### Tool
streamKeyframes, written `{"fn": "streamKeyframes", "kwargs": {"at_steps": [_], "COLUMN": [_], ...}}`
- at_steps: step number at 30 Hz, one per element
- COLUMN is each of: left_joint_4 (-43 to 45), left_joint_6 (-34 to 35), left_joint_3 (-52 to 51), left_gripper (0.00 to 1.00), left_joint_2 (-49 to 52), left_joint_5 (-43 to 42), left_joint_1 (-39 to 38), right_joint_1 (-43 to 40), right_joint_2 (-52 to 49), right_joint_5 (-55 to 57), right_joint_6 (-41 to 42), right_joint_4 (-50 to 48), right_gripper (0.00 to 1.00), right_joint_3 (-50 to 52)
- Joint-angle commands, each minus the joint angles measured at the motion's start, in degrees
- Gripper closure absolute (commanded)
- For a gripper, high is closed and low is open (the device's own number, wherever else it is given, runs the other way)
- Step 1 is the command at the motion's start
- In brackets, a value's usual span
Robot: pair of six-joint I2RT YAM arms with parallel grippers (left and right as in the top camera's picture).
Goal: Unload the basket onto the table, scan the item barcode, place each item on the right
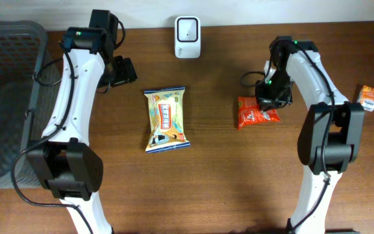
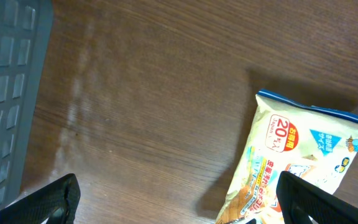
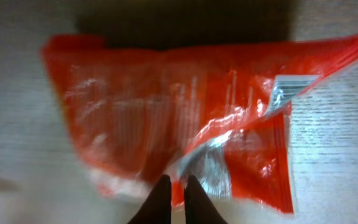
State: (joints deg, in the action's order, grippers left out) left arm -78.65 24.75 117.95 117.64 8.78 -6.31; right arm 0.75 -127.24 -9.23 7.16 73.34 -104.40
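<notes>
At right, the right gripper pinched the packet for pickup, the left gripper gaped; next likely meant lifting its barcode to the scanner.

Overhead even and sharp; right wrist view badly blurred, glare streaking the packet just ahead of the right gripper, shadow beyond.
</notes>
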Motion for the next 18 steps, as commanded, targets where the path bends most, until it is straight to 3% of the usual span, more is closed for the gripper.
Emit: {"fn": "streamKeyframes", "kwargs": {"at_steps": [1,4,5,8,12,16,18], "left_joint_4": [-0.04,-0.04,-0.04,-0.04,-0.04,-0.04,-0.04], "left_joint_6": [0.52,0.52,0.52,0.52,0.52,0.52,0.52], "left_joint_3": [0.02,0.02,0.02,0.02,0.02,0.04,0.02], "left_gripper": [0.01,0.01,0.01,0.01,0.01,0.01,0.01], "left_joint_2": [0.0,0.0,0.0,0.0,0.0,0.0,0.0], "left_joint_5": [-0.2,-0.2,-0.2,-0.2,-0.22,-0.2,-0.22], "left_joint_1": [-0.02,-0.02,-0.02,-0.02,-0.02,-0.02,-0.02], "right_joint_1": [0.26,0.26,0.26,0.26,0.46,1.84,3.41], "right_joint_2": [0.33,0.33,0.35,0.5,0.57,0.28,0.26], "right_joint_5": [2.71,17.64,17.42,12.33,-0.87,-2.12,-2.14], "right_joint_6": [0.46,11.13,11.8,11.13,3.08,2.01,2.08], "right_joint_4": [-3.82,-3.17,-2.6,1.68,10.51,8.35,2.64], "right_gripper": [0.91,0.96,0.96,0.96,0.96,0.96,0.96], "right_joint_3": [4.96,7.08,6.91,2.25,-9.14,-8.17,-4.24]}}
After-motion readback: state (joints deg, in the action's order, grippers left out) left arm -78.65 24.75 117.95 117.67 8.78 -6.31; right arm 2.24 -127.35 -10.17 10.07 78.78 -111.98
